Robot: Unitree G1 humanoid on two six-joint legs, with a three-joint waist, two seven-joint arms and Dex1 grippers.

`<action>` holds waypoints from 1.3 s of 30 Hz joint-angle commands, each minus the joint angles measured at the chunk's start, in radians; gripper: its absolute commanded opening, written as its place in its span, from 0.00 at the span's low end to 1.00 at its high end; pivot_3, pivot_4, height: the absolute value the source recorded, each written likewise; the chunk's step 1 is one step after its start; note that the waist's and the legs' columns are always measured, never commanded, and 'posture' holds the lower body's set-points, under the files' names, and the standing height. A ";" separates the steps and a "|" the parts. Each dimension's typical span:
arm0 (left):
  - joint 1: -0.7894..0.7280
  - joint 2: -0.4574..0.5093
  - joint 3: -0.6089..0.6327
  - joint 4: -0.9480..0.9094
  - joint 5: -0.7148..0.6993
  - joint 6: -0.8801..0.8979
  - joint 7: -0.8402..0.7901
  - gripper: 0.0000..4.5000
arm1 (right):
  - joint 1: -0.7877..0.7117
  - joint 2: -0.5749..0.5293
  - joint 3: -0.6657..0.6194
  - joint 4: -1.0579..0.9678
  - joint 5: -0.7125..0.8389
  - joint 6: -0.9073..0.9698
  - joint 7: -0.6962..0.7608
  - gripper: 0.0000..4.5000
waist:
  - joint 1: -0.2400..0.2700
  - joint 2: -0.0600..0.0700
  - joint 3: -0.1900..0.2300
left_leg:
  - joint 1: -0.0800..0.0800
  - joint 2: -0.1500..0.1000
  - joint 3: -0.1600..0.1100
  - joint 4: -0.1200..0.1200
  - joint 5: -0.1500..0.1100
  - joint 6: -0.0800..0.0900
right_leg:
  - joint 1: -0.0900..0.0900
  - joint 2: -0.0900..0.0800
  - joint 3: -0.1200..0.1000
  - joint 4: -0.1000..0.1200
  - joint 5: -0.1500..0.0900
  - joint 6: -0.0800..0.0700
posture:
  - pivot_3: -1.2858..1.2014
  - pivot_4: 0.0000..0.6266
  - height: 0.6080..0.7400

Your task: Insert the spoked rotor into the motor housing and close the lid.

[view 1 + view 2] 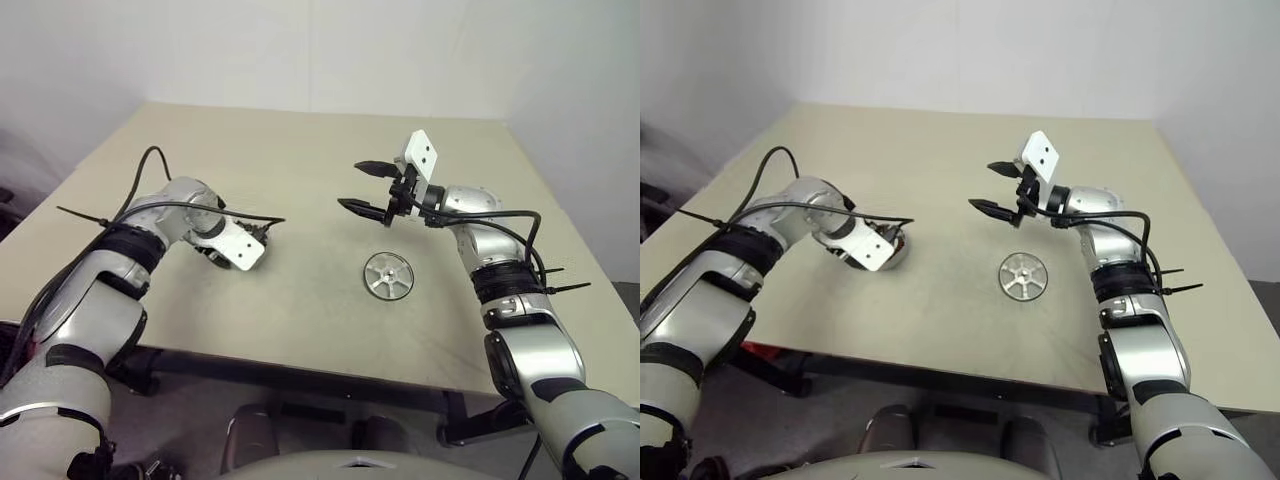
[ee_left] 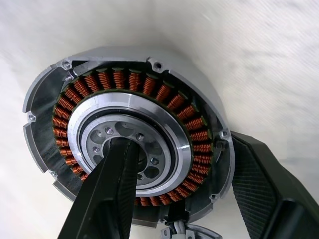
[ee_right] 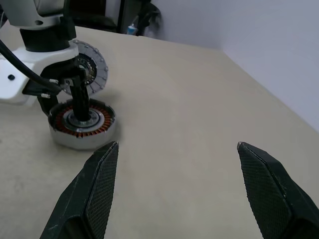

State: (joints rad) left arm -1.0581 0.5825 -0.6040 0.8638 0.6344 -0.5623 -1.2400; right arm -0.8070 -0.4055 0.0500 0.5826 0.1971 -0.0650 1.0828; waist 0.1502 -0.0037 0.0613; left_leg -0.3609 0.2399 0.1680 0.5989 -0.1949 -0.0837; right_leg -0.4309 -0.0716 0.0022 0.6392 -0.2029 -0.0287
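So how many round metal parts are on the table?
3: the motor housing held by the left gripper, the lid beside it, the spoked rotor lying near the right gripper. The arms may hide others.

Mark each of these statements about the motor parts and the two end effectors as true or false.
1. The spoked rotor lies flat on the table, with nothing holding it. True.
2. The right end effector grips the spoked rotor. False: it is open and empty, held in the air above the table.
3. The left end effector has one finger in the centre of the motor housing and the other outside its wall. True.
4. The spoked rotor is already seated in the motor housing. False: the copper windings and silver centre are uncovered, and the rotor lies apart on the table.
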 commanded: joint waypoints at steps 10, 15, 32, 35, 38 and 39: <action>-0.150 -0.132 -0.037 0.133 0.036 -0.051 0.140 0.51 | -0.001 -0.008 -0.021 -0.057 0.015 -0.007 -0.021 0.96 | -0.001 -0.001 0.001 | -0.007 -0.001 -0.006 0.000 0.003 -0.002 | 0.000 -0.002 -0.007 -0.002 0.000 0.001 | 0.52 0.00 1.00; -0.176 -0.170 -0.048 0.164 0.038 -0.058 0.161 0.51 | 0.005 -0.009 -0.022 -0.064 0.016 -0.010 -0.027 0.96 | -0.006 -0.001 0.002 | -0.008 -0.001 -0.008 0.000 0.003 -0.002 | -0.001 -0.001 -0.008 -0.002 -0.001 0.002 | 0.52 0.00 1.00; -0.198 -0.253 -0.039 0.192 0.003 -0.071 0.143 0.51 | 0.034 -0.020 -0.030 -0.102 0.022 0.001 -0.036 0.96 | -0.001 -0.002 0.004 | -0.009 -0.002 -0.011 0.000 0.004 -0.002 | 0.000 -0.002 -0.010 -0.002 -0.001 0.002 | 0.52 0.00 1.00; -0.194 -0.263 -0.033 0.187 -0.011 -0.069 0.132 0.51 | 0.036 -0.022 -0.029 -0.107 0.023 0.004 -0.038 0.96 | -0.002 -0.002 0.004 | -0.009 -0.001 -0.011 0.000 0.004 -0.002 | 0.000 -0.002 -0.010 -0.002 -0.001 0.002 | 0.52 0.00 1.00; -0.188 -0.263 -0.034 0.181 -0.015 -0.069 0.123 0.51 | 0.037 -0.021 -0.029 -0.107 0.022 0.004 -0.042 0.96 | -0.001 -0.002 0.004 | -0.009 -0.002 -0.012 0.000 0.004 -0.002 | 0.000 -0.002 -0.010 -0.002 -0.001 0.002 | 0.52 0.00 1.00; -0.184 -0.262 -0.035 0.178 -0.016 -0.070 0.119 0.51 | 0.037 -0.021 -0.028 -0.107 0.021 0.004 -0.042 0.96 | -0.001 -0.002 0.004 | -0.009 -0.002 -0.012 0.000 0.004 -0.002 | 0.000 -0.002 -0.010 -0.002 -0.001 0.002 | 0.52 0.00 1.00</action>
State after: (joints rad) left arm -1.2090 0.3163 -0.6611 1.0635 0.6468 -0.6250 -1.1163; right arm -0.7600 -0.4233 0.0427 0.5255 0.1981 -0.0558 1.0450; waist 0.1496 -0.0061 0.0653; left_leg -0.3703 0.2383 0.1563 0.5988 -0.1909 -0.0858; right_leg -0.4310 -0.0736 -0.0081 0.6375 -0.2039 -0.0269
